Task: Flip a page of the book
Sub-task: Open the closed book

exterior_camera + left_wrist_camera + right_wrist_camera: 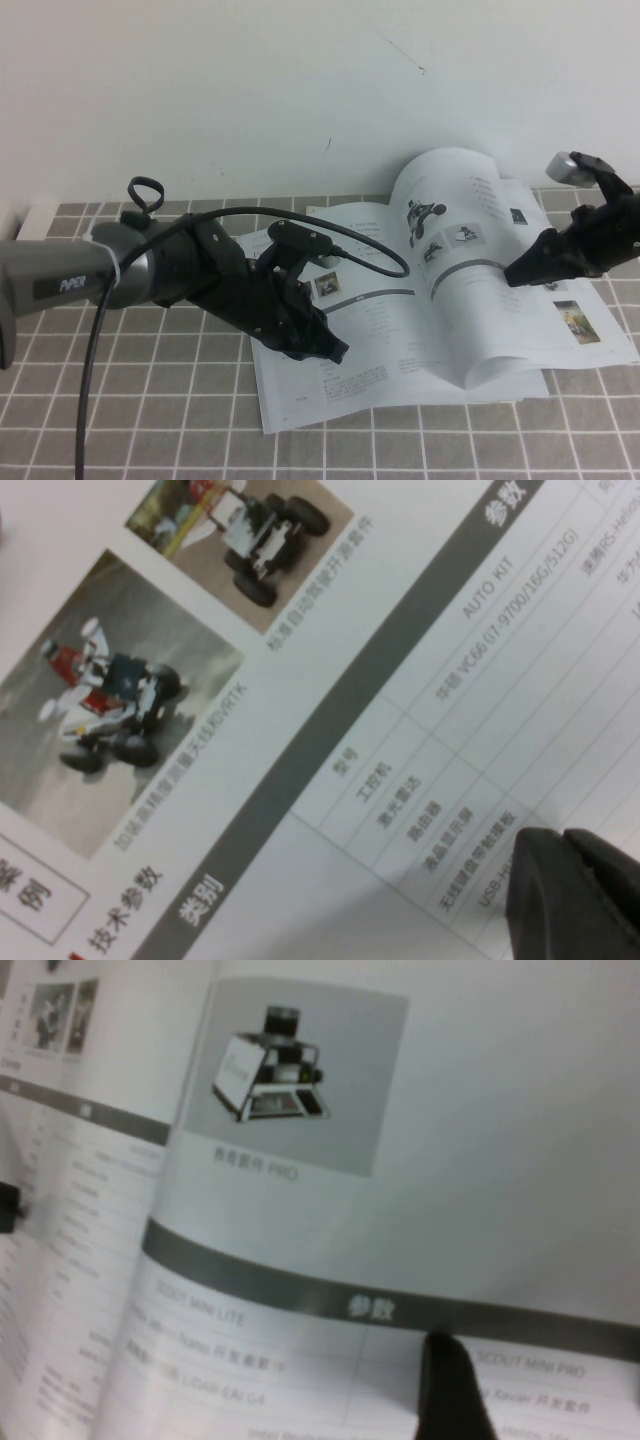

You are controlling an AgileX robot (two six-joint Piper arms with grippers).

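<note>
From my raised camera I looked down at the whole book (440, 290) on the table (150, 420). Both wrist cameras sat close above its pages, sharing the printed tables.

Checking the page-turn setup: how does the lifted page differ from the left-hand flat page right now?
Pose: the lifted page arches up off the book; the left-hand flat page lies flat.
Print: the lifted page shows a dark rover above two small photos; the flat page shows small photos above a table.
Contact: the left gripper rests over the flat page; the right gripper, jaws open, sits at the lifted page.
Shared: both white, glossy, with grey bands.
</note>
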